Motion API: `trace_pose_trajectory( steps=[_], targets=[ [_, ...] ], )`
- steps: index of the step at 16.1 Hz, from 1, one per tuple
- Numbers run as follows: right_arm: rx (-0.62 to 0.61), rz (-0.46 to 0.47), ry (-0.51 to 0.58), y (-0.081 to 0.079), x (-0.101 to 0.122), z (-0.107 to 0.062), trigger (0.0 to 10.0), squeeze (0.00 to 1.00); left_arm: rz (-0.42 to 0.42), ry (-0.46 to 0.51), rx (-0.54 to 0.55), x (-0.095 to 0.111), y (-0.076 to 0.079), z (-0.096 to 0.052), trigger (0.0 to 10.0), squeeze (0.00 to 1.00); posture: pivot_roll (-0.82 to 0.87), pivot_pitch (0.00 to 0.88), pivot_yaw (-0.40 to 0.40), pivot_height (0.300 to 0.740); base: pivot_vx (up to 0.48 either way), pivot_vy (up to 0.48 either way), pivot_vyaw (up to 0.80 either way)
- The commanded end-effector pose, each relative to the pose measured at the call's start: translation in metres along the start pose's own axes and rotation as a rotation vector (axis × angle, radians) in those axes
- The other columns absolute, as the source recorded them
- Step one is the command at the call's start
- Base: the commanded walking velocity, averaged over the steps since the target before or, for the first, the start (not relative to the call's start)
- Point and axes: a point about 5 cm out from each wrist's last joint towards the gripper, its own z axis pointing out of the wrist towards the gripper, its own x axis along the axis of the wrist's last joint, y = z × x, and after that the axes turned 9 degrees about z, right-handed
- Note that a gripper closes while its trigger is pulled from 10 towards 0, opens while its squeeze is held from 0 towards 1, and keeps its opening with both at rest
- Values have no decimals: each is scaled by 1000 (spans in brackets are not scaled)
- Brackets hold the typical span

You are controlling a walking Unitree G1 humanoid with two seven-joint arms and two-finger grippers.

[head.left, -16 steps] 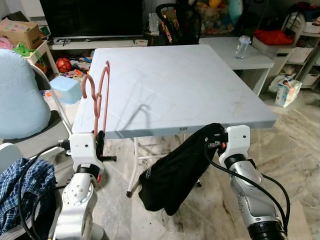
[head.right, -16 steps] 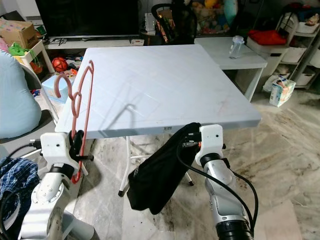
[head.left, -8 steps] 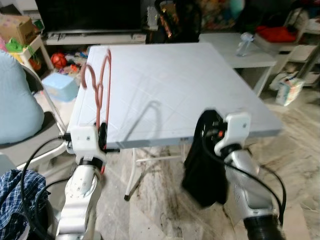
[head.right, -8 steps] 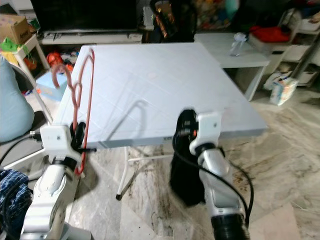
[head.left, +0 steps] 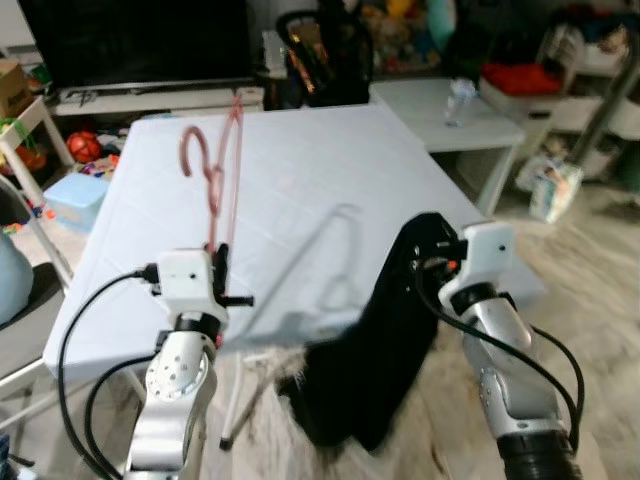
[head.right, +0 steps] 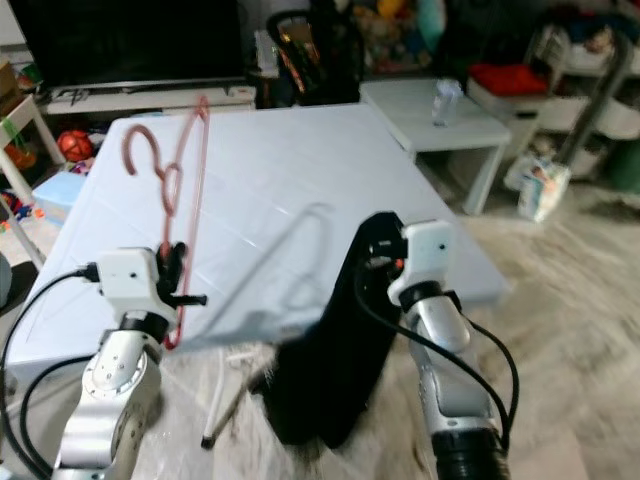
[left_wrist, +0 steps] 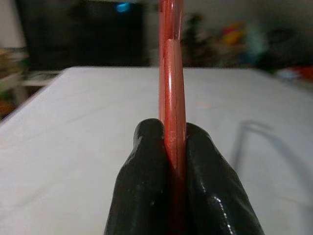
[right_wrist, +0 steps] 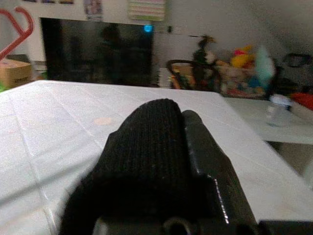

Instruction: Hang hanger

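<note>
The left gripper (left_wrist: 174, 161) is clamped flat on the near shoulder of the hanger (head.left: 222, 165), which is held upright on the left with its hook toward the far side, probably so that the far shoulder is presented free for a garment. The right gripper (head.left: 432, 262) is closed on a fold of the black cloth (head.left: 375, 360), which is lifted at its top edge on the right and left to hang loose past the near edge of the table (head.left: 330, 170); held so, the cloth is judged ready to be drawn over the hanger. The two are kept well apart, hanger left and cloth right, and nothing is yet threaded or hung. The table is pale and plain, and the hanger's shadow is cast across it. Beyond it a dark screen (head.left: 140, 40) is seen at the far left, a black chair (head.left: 325, 55) and soft toys at the far middle, and a low white table (head.left: 450, 105) with a bottle (head.left: 457, 97) on it at the far right. The floor (head.left: 590, 290) is marbled.
</note>
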Motion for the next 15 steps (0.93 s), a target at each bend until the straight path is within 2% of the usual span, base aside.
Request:
trace_pose_trajectory(
  steps=[1,2,4,6,13,15],
  targets=[
    [34,-13,50,-5,14,5,10000,0,18,2,55,4,-5,2,10000,0,49,0,-33,740,0,0,0],
    [36,-16,47,-4,14,5,10000,0,47,-1,69,3,-6,1,10000,0,49,0,-34,740,0,0,0],
    [46,-45,39,-4,14,5,10000,0,44,-25,78,-1,-5,0,10000,0,47,0,-34,740,0,0,0],
    [73,-79,51,-7,16,5,10000,0,51,-25,69,-1,-3,0,10000,0,46,0,-34,740,0,0,800],
    [54,-58,52,-5,17,8,10000,0,51,-31,54,-1,-1,1,10000,0,49,0,-35,740,0,0,788],
    [44,-52,52,-4,17,9,10000,0,43,-26,38,-1,0,1,10000,0,48,0,-34,740,0,0,0]
  ],
)
